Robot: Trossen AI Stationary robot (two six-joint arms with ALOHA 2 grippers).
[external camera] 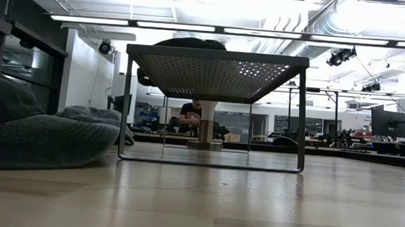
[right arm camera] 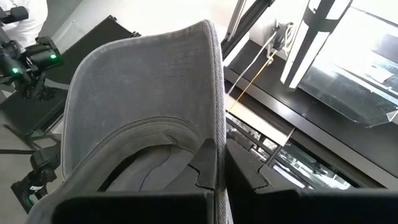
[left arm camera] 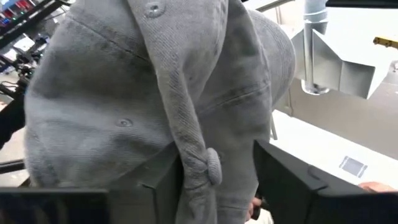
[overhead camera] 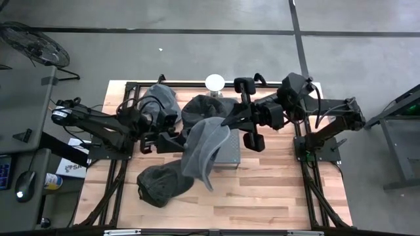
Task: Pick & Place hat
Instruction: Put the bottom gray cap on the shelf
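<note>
A light grey cap is held up by my right gripper above the left edge of a perforated metal stand. My left gripper is still open around a fold of its crown, coming from the table's left. My right gripper is shut on its brim, coming from the right. A darker cap rests on the stand's far part and shows on the stand top in the low view. My left gripper has a bunched fold of the cap's crown between its two open fingers, not yet pinched, several layers thick. The fingers come roughly level from the table's left. The cap is lifted clear of the table. My right gripper pinches the side edge of the brim, close to where it joins the sweatband. One finger lies on the underside, one on the outside. The brim stands out beyond the fingers and the cap is lifted clear.
A dark cap lies on the table near the stand's left front, another at the far left. A white round post stands at the far edge. Bare wood lies along the near and right side. A person sits far behind.
</note>
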